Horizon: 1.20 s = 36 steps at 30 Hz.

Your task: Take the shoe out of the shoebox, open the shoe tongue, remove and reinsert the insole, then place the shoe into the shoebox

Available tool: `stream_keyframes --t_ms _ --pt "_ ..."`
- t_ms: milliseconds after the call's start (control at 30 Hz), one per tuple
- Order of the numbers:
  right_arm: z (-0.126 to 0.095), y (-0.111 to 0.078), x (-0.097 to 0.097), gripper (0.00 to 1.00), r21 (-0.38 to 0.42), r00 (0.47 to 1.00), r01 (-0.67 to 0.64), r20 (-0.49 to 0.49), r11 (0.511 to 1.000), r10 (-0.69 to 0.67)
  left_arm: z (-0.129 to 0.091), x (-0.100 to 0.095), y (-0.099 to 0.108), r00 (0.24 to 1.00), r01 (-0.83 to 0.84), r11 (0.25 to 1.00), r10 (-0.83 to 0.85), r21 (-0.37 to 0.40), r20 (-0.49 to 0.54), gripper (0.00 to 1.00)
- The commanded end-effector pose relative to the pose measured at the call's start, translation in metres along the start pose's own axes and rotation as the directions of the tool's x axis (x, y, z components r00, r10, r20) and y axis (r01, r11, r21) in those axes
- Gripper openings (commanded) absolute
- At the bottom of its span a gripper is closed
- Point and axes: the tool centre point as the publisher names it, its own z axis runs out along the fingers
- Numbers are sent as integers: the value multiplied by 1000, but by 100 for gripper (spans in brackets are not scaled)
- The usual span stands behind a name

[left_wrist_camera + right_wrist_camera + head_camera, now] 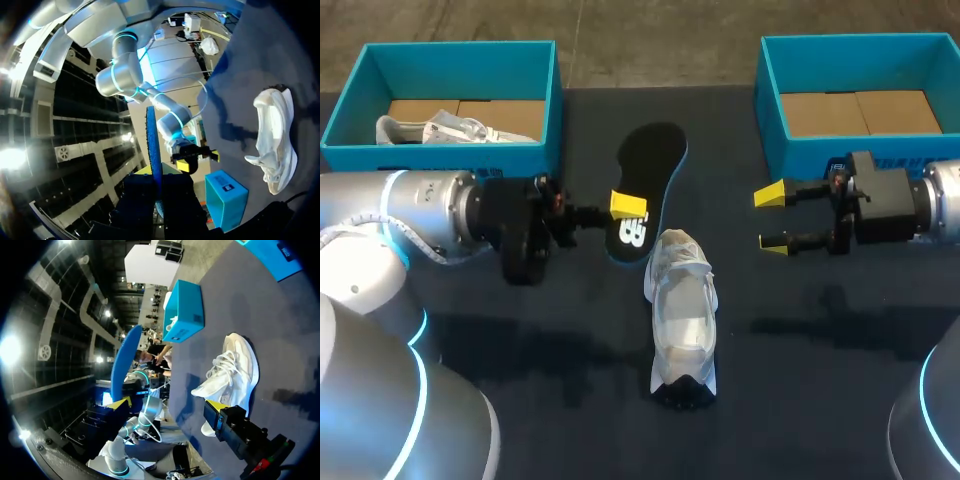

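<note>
Left claw [626, 208] clamped on flat black insole [655, 155]; right claw [772, 218] splayed near glossy white shoe [682, 310]

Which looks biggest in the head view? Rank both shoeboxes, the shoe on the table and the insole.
1. left shoebox and right shoebox: alike, not ranked apart.
2. white shoe.
3. black insole; the left gripper holds it, perhaps nearer the camera, yet it looks smallest.

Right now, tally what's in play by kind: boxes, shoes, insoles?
Shoeboxes: 2, the left shoebox and the right shoebox
Shoes: 2, the table shoe and the boxed shoe in the left shoebox
Insoles: 1, the insole held in the left gripper
Total: 5
</note>
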Motion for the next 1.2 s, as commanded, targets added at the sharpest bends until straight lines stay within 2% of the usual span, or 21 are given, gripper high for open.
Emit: stream_keyframes --t_ms 33,167,267,767,967,1200 --pt "4 1 3 100 -7 1000 11 -10 1000 -11 6 15 -8 1000 -11 1000 11 -25 -2 0" --pt "9 1 8 100 -23 999 27 -21 999 -27 8 31 -11 1000 -24 997 23 -79 -15 0" --pt "14 2 14 100 -29 999 41 -22 999 -42 14 40 -11 999 -33 995 32 -90 -22 0" --pt "37 4 23 100 4 1000 24 -14 1000 -24 47 67 -9 982 -157 984 146 -84 -123 0" --pt "41 3 25 100 17 999 36 -24 999 -35 57 76 -7 983 -142 986 130 -86 -133 0" --pt "42 2 25 100 17 999 37 -29 999 -36 57 76 -7 983 -142 986 130 -86 -133 0"
